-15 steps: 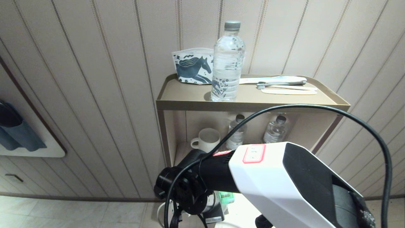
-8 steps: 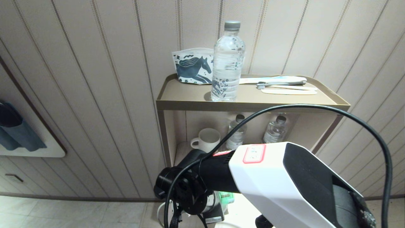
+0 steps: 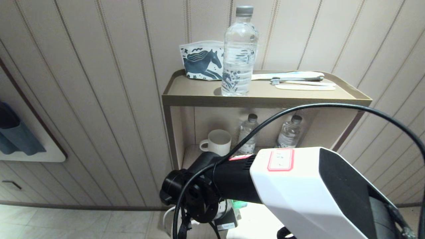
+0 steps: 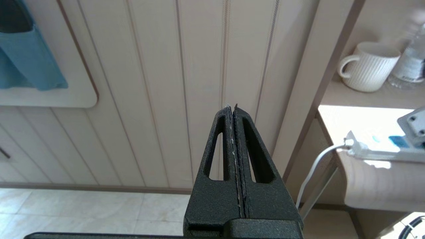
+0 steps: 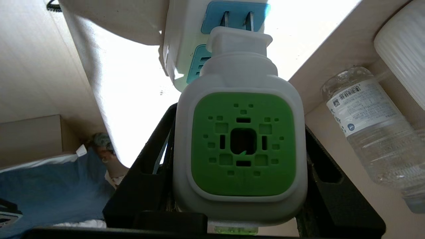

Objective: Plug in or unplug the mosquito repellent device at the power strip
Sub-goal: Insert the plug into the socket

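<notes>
A: Below the shelf unit (image 3: 265,99), on the lower ledge, what is the right arm doing?

B: The right gripper (image 5: 239,156) has its black jaws set partway apart and clamped on the mosquito repellent device (image 5: 239,146), one on each flank of its body. The two metal prongs are at the light-blue socket panel of the power strip (image 5: 186,43), with bare metal still showing between plug and panel.

A: And the other arm?

B: The left gripper (image 4: 235,139) hangs off to the side in front of the panelled wall (image 4: 166,83), its two slotted black fingers pressed flat together, holding nothing.

A: Shapes and materials, biggest first?

B: The shelf unit is a matte beige box with a raised rim on top. The power strip is long, glossy white plastic with a grey-white cord (image 4: 315,172) running off one end. A clear ribbed water bottle (image 5: 372,132) lies near the device. The device itself is a rounded white plastic square with a green face, pierced by small square and slot vents around a central hole.
</notes>
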